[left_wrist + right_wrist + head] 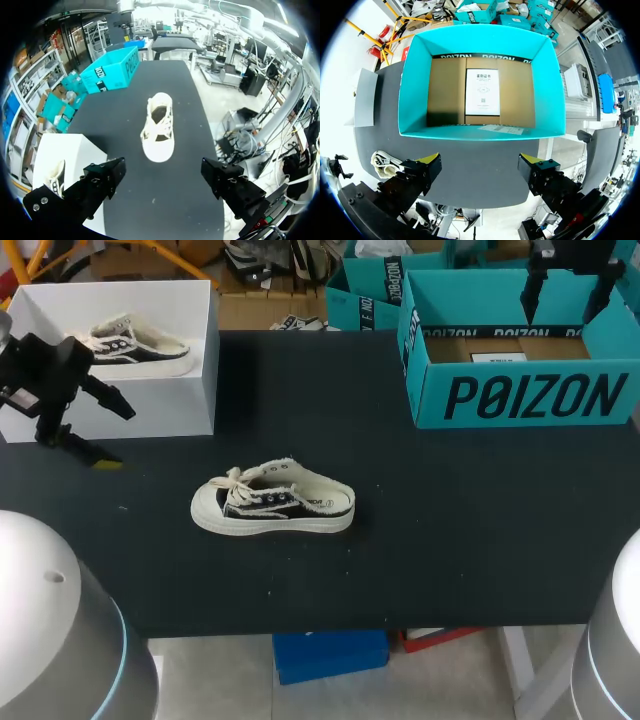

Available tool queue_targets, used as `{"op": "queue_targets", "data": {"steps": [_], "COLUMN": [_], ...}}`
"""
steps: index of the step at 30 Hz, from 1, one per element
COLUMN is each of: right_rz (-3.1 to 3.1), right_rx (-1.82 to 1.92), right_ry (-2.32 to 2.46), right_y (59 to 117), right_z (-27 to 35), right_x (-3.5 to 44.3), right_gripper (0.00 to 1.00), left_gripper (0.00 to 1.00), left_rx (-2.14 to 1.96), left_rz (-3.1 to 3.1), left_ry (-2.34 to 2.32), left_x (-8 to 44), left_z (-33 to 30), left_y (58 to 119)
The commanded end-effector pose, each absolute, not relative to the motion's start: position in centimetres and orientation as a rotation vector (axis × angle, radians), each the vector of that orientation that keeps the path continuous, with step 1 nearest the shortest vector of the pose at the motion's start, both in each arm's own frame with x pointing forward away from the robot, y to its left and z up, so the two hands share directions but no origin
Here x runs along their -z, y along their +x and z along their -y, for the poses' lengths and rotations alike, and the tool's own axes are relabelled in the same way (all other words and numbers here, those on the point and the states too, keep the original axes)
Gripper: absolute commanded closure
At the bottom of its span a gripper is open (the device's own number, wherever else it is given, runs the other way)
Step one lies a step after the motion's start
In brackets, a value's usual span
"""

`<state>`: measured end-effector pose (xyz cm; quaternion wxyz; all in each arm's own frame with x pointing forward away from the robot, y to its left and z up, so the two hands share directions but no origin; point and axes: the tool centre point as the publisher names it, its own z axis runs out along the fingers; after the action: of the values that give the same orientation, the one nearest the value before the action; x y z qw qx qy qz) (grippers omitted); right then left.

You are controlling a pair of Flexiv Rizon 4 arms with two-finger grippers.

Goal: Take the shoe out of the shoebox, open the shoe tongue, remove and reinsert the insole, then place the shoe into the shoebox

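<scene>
1. The right gripper (480,167) has its two yellow-tipped fingers spread wide and holds nothing. It hangs above the open teal shoebox (415,75), looking down into it.
2. The teal shoebox has large dark lettering across its front wall and a dark printed band low on the inside back wall. A white printed sheet (482,92) lies flat on its brown cardboard floor, and its fine print is too small to make out.
3. The left gripper (122,438) is also spread wide, empty and touching nothing. It sits at the table's left side, just in front of a white box (150,405).
4. The shoe (272,505) stands on its sole near the middle of the black table (450,540), toe toward the left arm's side and laces loose. It is ahead of the left gripper and well apart from both grippers and both boxes.
5. The white box is open at the top, and a second shoe (135,340) lies inside it.
6. The teal shoebox stands at the table's far right.
7. In the right wrist view a pale grey panel shows beside the teal shoebox. It is perhaps the white box's side, though this cannot be told for sure.
</scene>
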<state>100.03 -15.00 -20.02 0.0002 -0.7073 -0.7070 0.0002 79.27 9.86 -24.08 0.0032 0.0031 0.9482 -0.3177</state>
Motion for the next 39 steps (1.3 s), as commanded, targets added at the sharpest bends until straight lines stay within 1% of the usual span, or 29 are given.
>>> {"op": "queue_targets", "data": {"steps": [1,5,9,10,14,19,39], "right_rz": [2.221,2.221,2.511,2.625,3.003,3.162,3.162], "right_rx": [-0.001,-0.001,0.147,0.219,0.227,0.200,0.200], "right_ry": [-2.222,-2.222,-2.006,-1.887,-1.317,-0.550,-0.550], "right_y": [100.0,100.0,101.6,101.3,98.4,93.1,93.1], "right_z": [15.0,15.0,12.4,11.1,7.0,2.4,2.4], "right_x": [20.0,20.0,17.8,17.3,16.5,16.1,16.1], "right_gripper": [0.00,0.00,0.00,0.00,0.00,0.00,0.00], "left_gripper": [0.00,0.00,0.00,0.00,0.00,0.00,0.00], "left_rx": [0.990,0.990,0.990,0.990,0.990,0.990,0.990], "left_rz": [-2.967,-2.967,-2.967,-2.967,-2.967,-2.967,-2.967], "left_ry": [0.009,0.009,0.009,0.009,0.009,0.009,0.009], "left_x": [24.2,24.2,24.2,24.2,24.2,24.2,24.2], "left_z": [-9.8,-9.8,-9.8,-9.8,-9.8,-9.8,-9.8], "left_y": [79.0,79.0,79.0,79.0,79.0,79.0,79.0]}}
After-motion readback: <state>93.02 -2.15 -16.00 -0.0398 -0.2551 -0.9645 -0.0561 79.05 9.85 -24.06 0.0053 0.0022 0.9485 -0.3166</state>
